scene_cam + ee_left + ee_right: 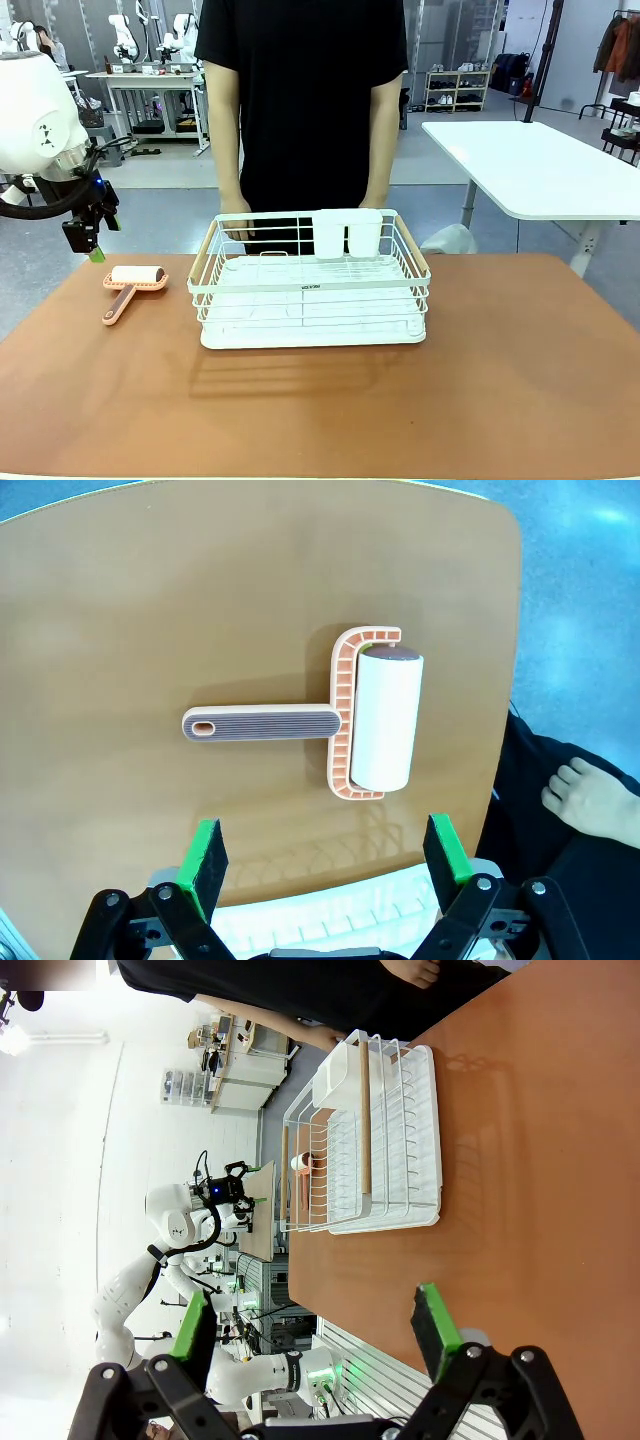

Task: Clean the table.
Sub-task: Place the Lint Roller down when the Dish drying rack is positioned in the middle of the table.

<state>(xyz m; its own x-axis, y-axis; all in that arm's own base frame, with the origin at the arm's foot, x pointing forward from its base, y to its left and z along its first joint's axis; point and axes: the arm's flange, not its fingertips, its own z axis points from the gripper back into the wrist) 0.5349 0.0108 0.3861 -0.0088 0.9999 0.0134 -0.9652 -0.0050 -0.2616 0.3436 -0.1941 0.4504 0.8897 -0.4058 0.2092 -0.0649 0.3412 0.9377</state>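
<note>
The reddish-brown table [500, 370] carries a lint roller [133, 281] with a white roll and a peach frame and handle, lying flat near its left edge. My left gripper [95, 250] hangs open above the table, just left of the roller. In the left wrist view the roller [375, 720] lies straight ahead of the open left gripper [325, 850], clear of both green pads, nothing held. My right gripper [312, 1325] is open and empty, raised above the table [520, 1160], well away from the roller [305, 1163].
A white wire rack [310, 285] with two white cups hooked on its far side stands at the table's middle. A person in black stands behind it, hands [236, 226] at its far rim. A white-topped table [540, 165] stands back right.
</note>
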